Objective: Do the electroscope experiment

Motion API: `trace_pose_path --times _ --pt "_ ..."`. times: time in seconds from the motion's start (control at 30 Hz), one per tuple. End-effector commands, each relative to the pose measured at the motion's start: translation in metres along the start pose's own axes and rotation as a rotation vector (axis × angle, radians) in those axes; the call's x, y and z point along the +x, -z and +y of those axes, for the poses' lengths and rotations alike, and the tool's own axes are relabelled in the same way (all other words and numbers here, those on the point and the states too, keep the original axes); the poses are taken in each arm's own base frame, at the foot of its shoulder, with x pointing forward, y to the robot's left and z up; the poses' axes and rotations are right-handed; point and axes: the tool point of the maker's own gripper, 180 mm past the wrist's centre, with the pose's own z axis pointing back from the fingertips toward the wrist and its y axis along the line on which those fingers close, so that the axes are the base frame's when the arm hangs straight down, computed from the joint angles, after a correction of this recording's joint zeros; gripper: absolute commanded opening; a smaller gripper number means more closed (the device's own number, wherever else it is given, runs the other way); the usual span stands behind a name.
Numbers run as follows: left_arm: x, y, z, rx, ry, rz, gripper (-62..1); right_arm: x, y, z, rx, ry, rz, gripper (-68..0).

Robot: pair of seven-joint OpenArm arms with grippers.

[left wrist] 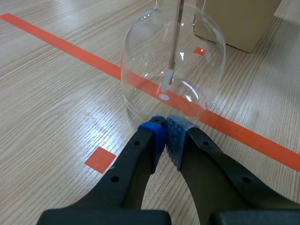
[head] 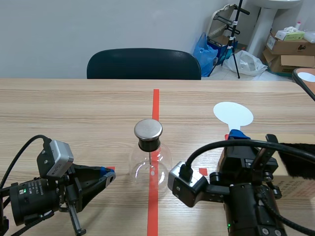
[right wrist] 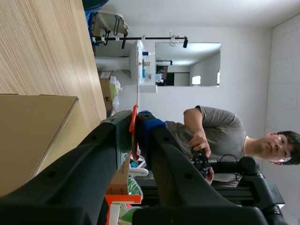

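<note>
Nearest on the table's [head: 74, 108] left side, left gripper [head: 107, 176] lying low, fingers pressed together on nothing, blue pads [left wrist: 157, 136] meeting right at the foot of the electroscope [head: 149, 157]; touching the glass or just short of it, impossible to tell.

Nearest on the right, right gripper [head: 236, 133] at the end of its bulky black arm, pinching the stem of a white paddle [head: 233, 114]. From the wrist, only a thin orange-red edge [right wrist: 134, 126] seen clamped between the pads. Round blade of the paddle ahead of the gripper, off to the right of the electroscope and well apart from it.

Between the arms, astride the long tape line [head: 155, 105]: clear round flask [left wrist: 173, 56], black stopper [head: 148, 144], flat metal disc [head: 148, 129] on top. Inside the glass, thin rod [left wrist: 178, 28] hanging down the middle, pale strip [left wrist: 167, 79] at its lower end.

Beside the right arm, cardboard box [head: 300, 187] with a dark fuzzy strip [head: 300, 160] lying across it.

Past the far table edge, dark chair [head: 143, 64] pushed in. Further back, blue bag [head: 204, 49], tripod [head: 236, 34], stacked cartons [head: 288, 46].

Ahead of the right gripper in its wrist view, person [right wrist: 215, 131] in a grey shirt, hands around a black controller [right wrist: 200, 161].
</note>
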Motion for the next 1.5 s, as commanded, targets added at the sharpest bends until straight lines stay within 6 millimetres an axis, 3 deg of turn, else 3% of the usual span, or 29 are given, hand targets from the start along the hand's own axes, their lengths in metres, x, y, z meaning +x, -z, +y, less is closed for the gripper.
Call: trace_pose_path --times 0.0,0.83,0.97,1.47 --pt "0.012 0.003 0.003 0.003 0.003 -0.042 -57.7 -0.001 0.004 -0.012 -0.038 0.010 -0.003 -65.8" --pt "0.011 0.003 0.002 0.003 0.002 -0.041 -57.7 0.000 0.004 -0.012 -0.038 0.010 -0.007 -65.8" --pt "0.011 0.003 0.002 0.003 0.002 -0.041 -57.7 0.011 0.003 -0.012 -0.038 0.009 -0.066 -65.8" --pt "0.011 0.003 0.005 0.020 0.016 -0.041 -57.7 0.081 -0.016 -0.012 -0.040 0.001 -0.475 -65.8"
